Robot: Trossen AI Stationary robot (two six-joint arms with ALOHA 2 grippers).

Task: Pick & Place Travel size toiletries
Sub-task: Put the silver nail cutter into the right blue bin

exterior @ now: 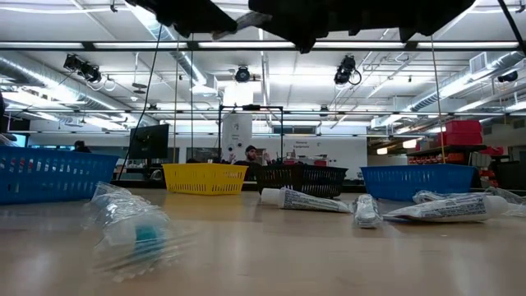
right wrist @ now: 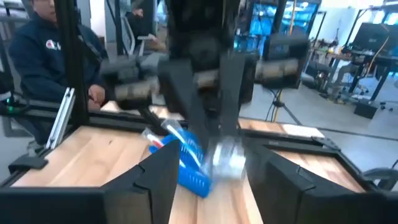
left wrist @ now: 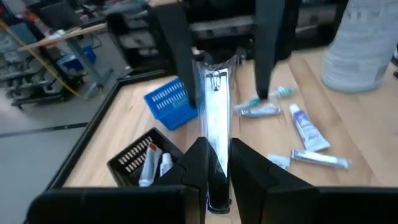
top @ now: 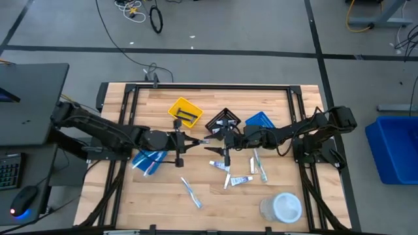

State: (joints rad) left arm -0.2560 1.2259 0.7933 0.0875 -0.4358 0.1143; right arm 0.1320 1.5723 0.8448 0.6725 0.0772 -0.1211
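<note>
Left tool (left wrist: 217, 165) pinches a clear-wrapped nail clipper (left wrist: 214, 112), long axis pointing straight ahead toward the right tool (top: 221, 140), spread wide and facing it above the black mesh bin (top: 222, 120).

— How is the light looking from overhead?
— Even and soft; the wooden table (top: 163, 196) is showing only faint shadows under the arms, and no glare.

— And at table height?
— Ceiling strip lights (exterior: 246, 45) are shining bright and washing out the room behind. The clear packet (exterior: 131, 234) nearest the lens is sitting out of focus, while the tube (exterior: 306, 200) farther back is reading sharper.

— The wrist cameras?
— Both are smearing with motion blur. The wrapped item (left wrist: 214, 124) is catching white glare, and the edges are bending slightly.
</note>
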